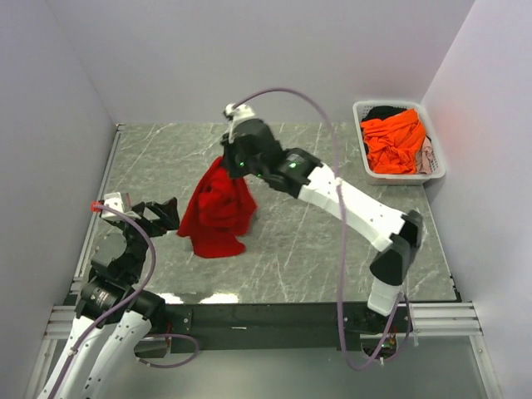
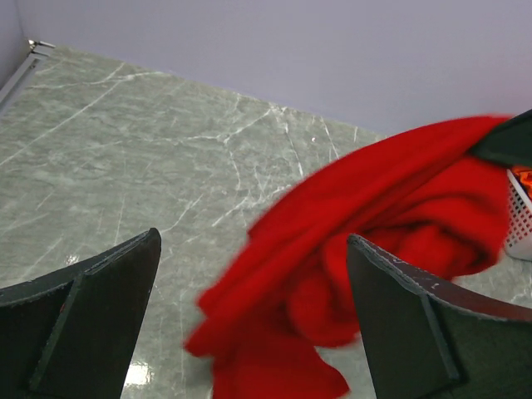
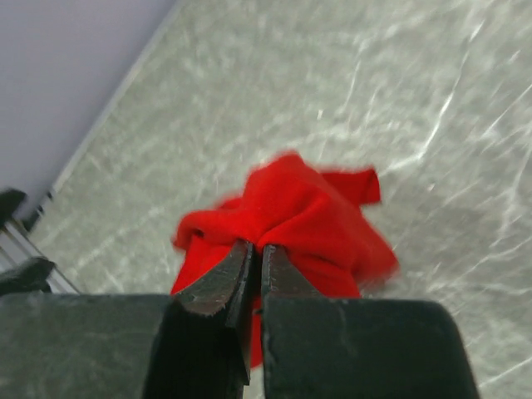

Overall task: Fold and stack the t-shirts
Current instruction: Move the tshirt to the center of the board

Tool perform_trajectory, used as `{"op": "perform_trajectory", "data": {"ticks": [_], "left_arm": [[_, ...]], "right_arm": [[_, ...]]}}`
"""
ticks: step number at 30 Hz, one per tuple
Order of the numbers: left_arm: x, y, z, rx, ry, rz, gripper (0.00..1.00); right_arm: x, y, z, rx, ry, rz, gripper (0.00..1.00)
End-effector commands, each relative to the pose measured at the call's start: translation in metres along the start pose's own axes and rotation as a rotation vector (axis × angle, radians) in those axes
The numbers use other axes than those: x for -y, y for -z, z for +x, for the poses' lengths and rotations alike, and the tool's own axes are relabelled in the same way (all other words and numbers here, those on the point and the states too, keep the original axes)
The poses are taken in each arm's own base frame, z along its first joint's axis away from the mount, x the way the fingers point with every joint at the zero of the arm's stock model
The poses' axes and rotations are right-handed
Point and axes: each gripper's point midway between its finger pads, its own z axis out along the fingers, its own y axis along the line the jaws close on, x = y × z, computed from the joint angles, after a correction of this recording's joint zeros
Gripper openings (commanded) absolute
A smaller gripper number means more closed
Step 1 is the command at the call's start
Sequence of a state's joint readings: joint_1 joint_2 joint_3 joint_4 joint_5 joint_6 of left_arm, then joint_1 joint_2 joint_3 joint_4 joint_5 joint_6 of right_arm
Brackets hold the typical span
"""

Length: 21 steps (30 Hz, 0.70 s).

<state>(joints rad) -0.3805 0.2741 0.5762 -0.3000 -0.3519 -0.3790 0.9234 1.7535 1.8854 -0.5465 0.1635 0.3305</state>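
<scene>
Red shirt (image 1: 218, 212) (image 2: 349, 249) (image 3: 291, 208) hangs in a bunched clump well left of the basket (image 1: 436, 141), out on the open table (image 1: 332, 241). Its top is lifted and its lower end rests on the marble. Right gripper (image 1: 227, 164) (image 3: 255, 249) is at the shirt's top, on the side nearer the basket, and is pinched tight on a fold. The jaws almost meet, with red cloth squeezed between them and spilling out below. Left gripper (image 1: 170, 214) (image 2: 253, 239) is farther from the basket than the shirt, just beside the clump's left edge and pointing at it. Its jaws are spread fully wide with nothing in them. In the left wrist view the red cloth sits ahead of the two fingers (image 2: 100, 307), a bit blurred; can't tell if a fingertip touches it. That view also shows a sliver of the basket wall (image 2: 519, 224) past the shirt. Orange shirt (image 1: 395, 141) lies crumpled inside the basket and fills most of it. Dark shirt (image 1: 382, 110) is at the basket's far end, partly under the orange one. Pale shirt (image 1: 426, 156) is tucked along the basket's right wall, with only an edge showing.
</scene>
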Motion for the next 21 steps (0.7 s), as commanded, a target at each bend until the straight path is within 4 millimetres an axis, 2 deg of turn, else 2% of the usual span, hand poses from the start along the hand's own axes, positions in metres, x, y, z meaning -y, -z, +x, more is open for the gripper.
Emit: {"op": "perform_trajectory", "data": {"ticks": [1,2,4,5,6,7,8,9,10,11,13,15,16,17,18,19,20,21], "left_arm": [[0.012,0.0,-0.014,0.021,0.009,0.046,0.99],[0.013,-0.001,-0.012,0.013,0.011,0.048,0.99],[0.017,-0.003,-0.009,-0.001,0.006,0.069,0.99],[0.018,-0.005,-0.005,-0.015,0.005,0.072,0.99],[0.02,-0.006,-0.003,-0.026,0.005,0.077,0.99],[0.023,-0.007,-0.003,-0.036,0.007,0.09,0.99],[0.025,-0.01,0.002,-0.06,0.011,0.091,0.99],[0.026,-0.011,0.004,-0.077,0.013,0.093,0.99],[0.031,-0.011,0.006,-0.096,0.014,0.116,0.99],[0.033,-0.013,0.012,-0.122,0.022,0.115,0.99],[0.039,-0.014,0.02,-0.163,0.044,0.139,1.0],[0.042,-0.017,0.033,-0.214,0.052,0.15,0.99],[0.044,-0.018,0.038,-0.236,0.075,0.151,1.0],[0.048,-0.02,0.046,-0.273,0.086,0.163,0.99],[0.05,-0.02,0.052,-0.299,0.097,0.17,0.99],[0.053,-0.023,0.06,-0.336,0.121,0.168,1.0],[0.059,-0.022,0.066,-0.369,0.136,0.194,1.0],[0.06,-0.023,0.072,-0.391,0.148,0.193,0.99]], "right_arm": [[-0.008,0.027,-0.054,0.164,-0.065,-0.009,0.0],[0.0,0.023,-0.046,0.15,-0.06,0.019,0.0],[0.019,0.029,-0.047,0.162,-0.066,0.068,0.0],[0.032,0.024,-0.031,0.13,-0.06,0.099,0.0],[0.042,0.026,-0.026,0.12,-0.068,0.123,0.0],[0.051,0.036,-0.028,0.137,-0.078,0.133,0.0],[0.076,0.032,-0.006,0.097,-0.078,0.189,0.0],[0.089,0.036,0.002,0.092,-0.086,0.212,0.0],[0.098,0.05,-0.002,0.124,-0.109,0.214,0.0],[0.124,0.048,0.023,0.074,-0.157,0.235,0.0],[0.14,0.061,0.04,0.074,-0.209,0.218,0.0],[0.16,0.072,0.046,0.09,-0.233,0.257,0.01],[0.167,0.082,0.049,0.095,-0.235,0.284,0.03],[0.177,0.084,0.063,0.068,-0.242,0.324,0.17],[0.19,0.088,0.071,0.052,-0.25,0.37,0.26],[0.197,0.092,0.09,-0.003,-0.254,0.408,0.33],[0.203,0.095,0.099,-0.025,-0.269,0.439,0.45],[0.214,0.101,0.106,-0.032,-0.271,0.504,0.5]]}}
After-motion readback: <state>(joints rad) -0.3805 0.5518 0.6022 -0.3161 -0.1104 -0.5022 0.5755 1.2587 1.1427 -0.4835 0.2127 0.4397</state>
